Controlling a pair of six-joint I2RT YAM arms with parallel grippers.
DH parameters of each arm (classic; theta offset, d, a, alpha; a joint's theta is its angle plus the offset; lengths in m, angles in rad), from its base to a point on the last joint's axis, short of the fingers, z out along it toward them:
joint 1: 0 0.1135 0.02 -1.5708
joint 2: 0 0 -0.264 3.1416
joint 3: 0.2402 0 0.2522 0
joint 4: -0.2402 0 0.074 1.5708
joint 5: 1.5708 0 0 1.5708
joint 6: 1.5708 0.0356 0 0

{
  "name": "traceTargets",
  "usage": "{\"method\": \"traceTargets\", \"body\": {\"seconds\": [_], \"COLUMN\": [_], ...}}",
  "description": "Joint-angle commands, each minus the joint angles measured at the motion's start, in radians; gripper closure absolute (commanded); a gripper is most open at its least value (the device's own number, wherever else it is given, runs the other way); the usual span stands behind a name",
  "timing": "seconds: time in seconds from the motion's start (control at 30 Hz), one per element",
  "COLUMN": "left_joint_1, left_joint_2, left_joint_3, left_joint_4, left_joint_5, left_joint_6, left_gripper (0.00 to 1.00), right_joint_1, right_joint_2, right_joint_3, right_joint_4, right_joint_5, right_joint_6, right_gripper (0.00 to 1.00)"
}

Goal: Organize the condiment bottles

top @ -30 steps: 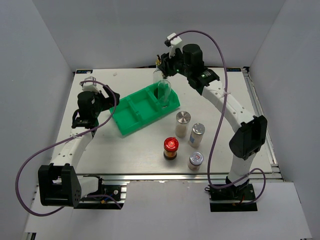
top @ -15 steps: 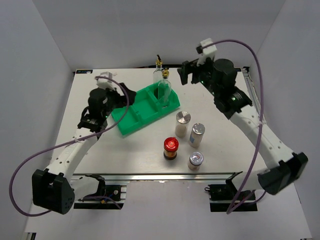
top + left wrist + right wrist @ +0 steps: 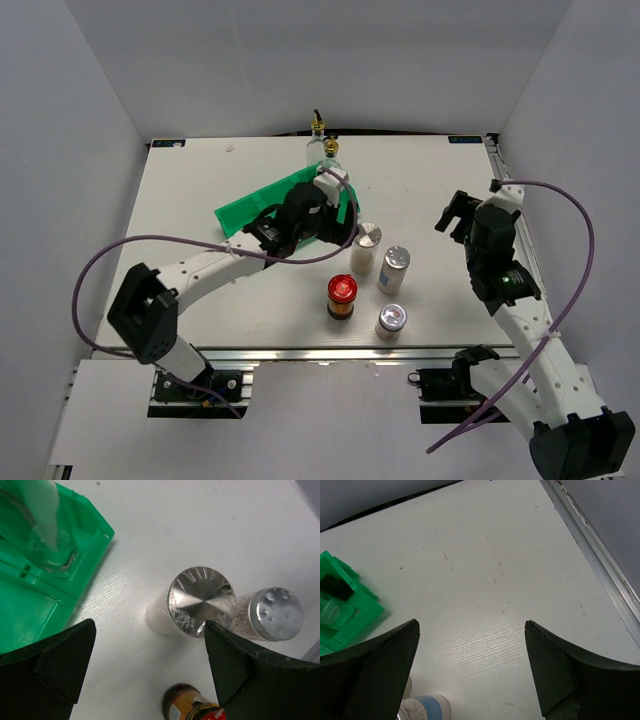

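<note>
Two clear glass cruets with gold tops stand at the back: one (image 3: pixel 316 148) just behind the green tray (image 3: pixel 250 208), the other (image 3: pixel 44 515) in the tray's right compartment, mostly hidden by my left arm in the top view. Three silver-lidded jars (image 3: pixel 368 237) (image 3: pixel 396 259) (image 3: pixel 391 318) and a red-lidded jar (image 3: pixel 342 290) stand on the table right of the tray. My left gripper (image 3: pixel 338 222) hangs open over the tray's right end, and the nearest silver-lidded jar (image 3: pixel 202 601) lies just beyond its right finger. My right gripper (image 3: pixel 452 215) is open and holds nothing.
The tray's left and middle compartments (image 3: pixel 262 206) are largely covered by my left arm. The table's metal rail (image 3: pixel 600 565) runs along the right edge near my right arm. A blue-labelled jar (image 3: pixel 426 707) shows at the bottom of the right wrist view.
My right gripper opened, left the cruet standing in the tray and drew back to the right side. My left arm swung from the far left across the tray toward the jars.
</note>
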Motion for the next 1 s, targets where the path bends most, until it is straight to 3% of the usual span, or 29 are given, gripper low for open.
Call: {"method": "traceTargets", "body": {"seconds": [0.0,0.17,0.57,0.97], "left_joint_1": [-0.024,-0.089,-0.118,-0.135], "left_joint_2": [0.065,0.142,0.278,0.26], "left_joint_3": [0.089,0.161,0.267,0.287], "left_joint_4": [-0.056,-0.091,-0.125,-0.136], "left_joint_5": [-0.042,-0.043,-0.036,0.009], "left_joint_6": [0.053,0.099,0.127,0.127], "left_gripper": [0.02,0.02,0.02,0.02], "right_joint_1": [-0.027,-0.052,-0.072,-0.075], "right_joint_2": [-0.048,-0.046,-0.048,-0.037], "right_joint_3": [-0.02,-0.037,-0.076,-0.083], "right_joint_4": [0.039,0.041,0.074,0.088], "right_joint_5": [0.037,0.027,0.011,0.001], "right_joint_6": [0.048,0.034,0.011,0.002], "right_gripper": [0.11,0.11,0.11,0.11]}}
